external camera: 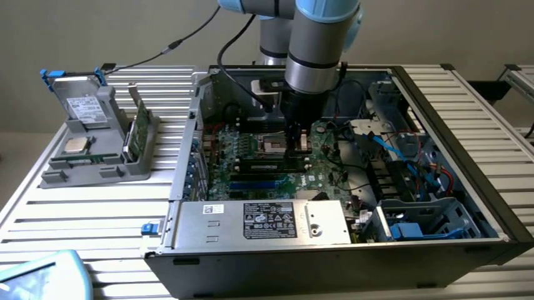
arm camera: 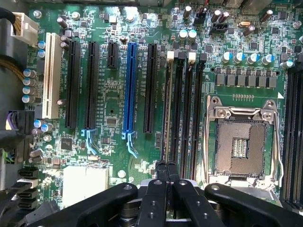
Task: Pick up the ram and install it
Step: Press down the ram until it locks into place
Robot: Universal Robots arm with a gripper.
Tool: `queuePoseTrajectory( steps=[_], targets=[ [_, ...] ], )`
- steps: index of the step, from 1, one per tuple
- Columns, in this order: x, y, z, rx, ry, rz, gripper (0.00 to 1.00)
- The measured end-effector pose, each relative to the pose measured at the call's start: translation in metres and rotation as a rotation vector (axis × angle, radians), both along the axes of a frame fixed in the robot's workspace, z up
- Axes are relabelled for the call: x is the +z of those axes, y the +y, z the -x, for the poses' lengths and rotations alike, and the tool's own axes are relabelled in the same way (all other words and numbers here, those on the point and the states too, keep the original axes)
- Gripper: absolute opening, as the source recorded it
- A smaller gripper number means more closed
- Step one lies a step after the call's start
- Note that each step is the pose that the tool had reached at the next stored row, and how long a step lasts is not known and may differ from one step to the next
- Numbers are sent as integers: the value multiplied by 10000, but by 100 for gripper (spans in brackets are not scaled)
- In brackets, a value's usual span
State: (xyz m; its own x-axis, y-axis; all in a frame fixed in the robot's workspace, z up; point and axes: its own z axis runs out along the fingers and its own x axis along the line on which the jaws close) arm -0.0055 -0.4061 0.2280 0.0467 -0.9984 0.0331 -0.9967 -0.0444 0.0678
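Exterior view: looks down on me from high in front of the open computer case, far enough to take in much of the slatted table.
Wrist view: rides just behind my gripper, facing straight down, close over the motherboard.
Shared: motherboard beneath my jaws, black slots, empty processor socket.

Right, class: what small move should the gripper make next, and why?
Probably rise straight up: the shut gripper hangs low over the memory slots, no ram visibly between its fingers, while a slim green stick seemingly lies in the grey holder.
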Motion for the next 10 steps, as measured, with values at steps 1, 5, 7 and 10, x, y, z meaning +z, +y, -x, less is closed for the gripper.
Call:
queuePoseTrajectory(
  steps=[1, 5, 7, 10],
  targets=[
    [7, 0, 15, 0, -14, -19, 10],
    [57, -1, 82, 2, -75, -76, 10],
    [85, 0, 117, 1, -111, -101, 10],
    [116, -1, 173, 2, -189, -129, 10]
  ],
)
